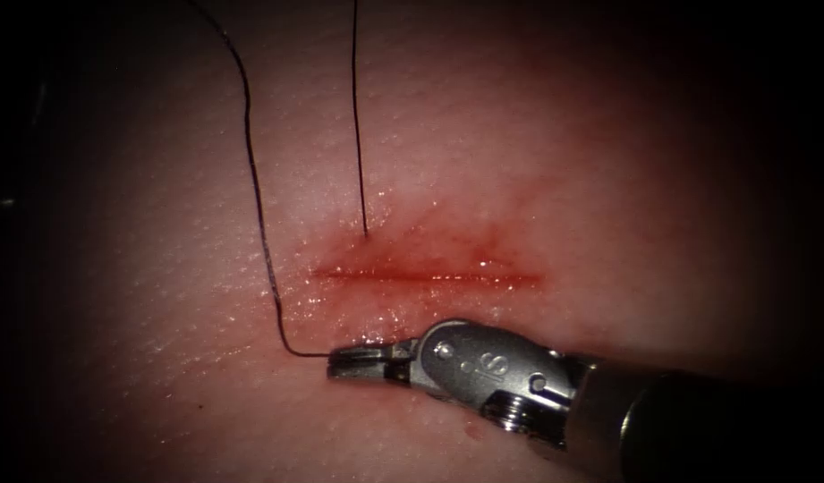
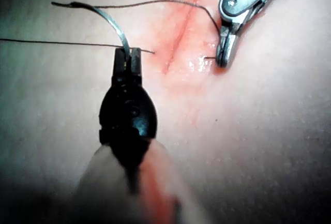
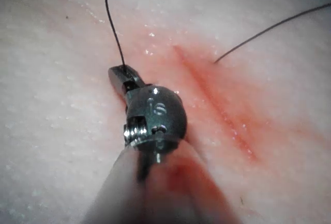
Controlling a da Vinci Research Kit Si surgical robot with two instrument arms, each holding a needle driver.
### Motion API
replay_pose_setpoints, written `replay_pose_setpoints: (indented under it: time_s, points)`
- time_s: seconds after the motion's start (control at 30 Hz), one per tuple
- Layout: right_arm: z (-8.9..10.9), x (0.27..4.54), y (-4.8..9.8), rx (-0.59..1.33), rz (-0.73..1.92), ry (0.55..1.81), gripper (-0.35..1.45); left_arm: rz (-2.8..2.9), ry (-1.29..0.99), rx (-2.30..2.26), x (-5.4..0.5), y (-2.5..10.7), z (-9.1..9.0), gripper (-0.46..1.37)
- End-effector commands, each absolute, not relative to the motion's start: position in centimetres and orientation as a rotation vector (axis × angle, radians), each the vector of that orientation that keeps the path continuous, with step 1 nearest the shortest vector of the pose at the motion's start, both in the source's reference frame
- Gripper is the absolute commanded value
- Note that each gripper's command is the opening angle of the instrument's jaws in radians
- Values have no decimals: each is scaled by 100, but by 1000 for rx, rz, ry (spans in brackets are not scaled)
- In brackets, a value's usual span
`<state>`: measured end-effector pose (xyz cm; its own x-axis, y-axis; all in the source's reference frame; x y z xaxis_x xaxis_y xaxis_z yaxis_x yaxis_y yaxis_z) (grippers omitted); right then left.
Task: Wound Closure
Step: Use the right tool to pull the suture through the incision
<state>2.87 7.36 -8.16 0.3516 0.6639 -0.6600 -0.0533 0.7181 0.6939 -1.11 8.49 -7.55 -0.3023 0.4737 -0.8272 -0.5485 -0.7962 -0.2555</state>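
The cut (image 1: 429, 275) runs across the tissue (image 1: 564, 161), wet with red fluid. My right tool (image 1: 358, 362) lies low on the near side of the cut by its left end, jaws shut on the thread (image 1: 255, 188), which climbs away from them. A second strand (image 1: 359, 134) enters the tissue just beyond the cut. In the left wrist view my left tool (image 2: 128, 52) is shut on the curved needle (image 2: 108, 16) near one end. The needle is out of the tissue, and the thread (image 2: 155, 1) runs from it to the right tool (image 2: 225, 53).
Red fluid (image 1: 483, 241) stains the tissue around the cut. In the right wrist view the right tool (image 3: 120, 74) rests beside the cut (image 3: 217, 100), and the second strand (image 3: 258, 32) goes into the tissue close to it.
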Motion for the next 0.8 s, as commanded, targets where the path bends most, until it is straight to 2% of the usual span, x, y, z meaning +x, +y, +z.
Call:
replay_pose_setpoints:
  time_s: [0.03, 0.8]
  points:
    - [-822, 289, 734, 653, 497, 1115, -35, 2124, 91, -1319, -112, 850, -754, -35]
    - [-902, 296, 669, 758, 386, 1148, -35, 2112, 124, -1325, -121, 866, -711, -35]
